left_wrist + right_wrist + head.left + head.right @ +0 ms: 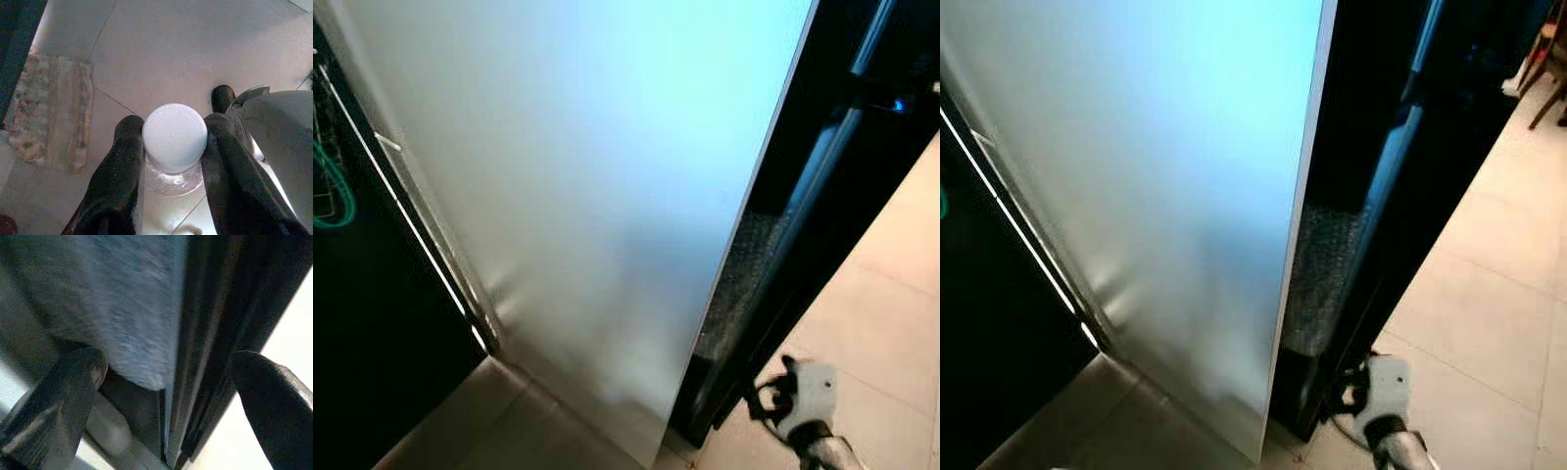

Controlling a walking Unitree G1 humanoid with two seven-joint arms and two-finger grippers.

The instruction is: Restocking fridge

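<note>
A clear bottle with a white screw cap sits between the two black fingers of my left gripper, which is shut on it just below the cap, above pale floor tiles. The tall silver fridge side panel stands in front of me. My right gripper hangs low by the door's bottom corner. In the right wrist view it is open, with the door's free edge between its fingers, touching neither.
Left of the side panel, a dark surface outside the fridge shows a wire rack and a green loop. Right of the side panel is a dark cabinet front with a textured panel. Beige floor tiles spread right; chair legs stand far right.
</note>
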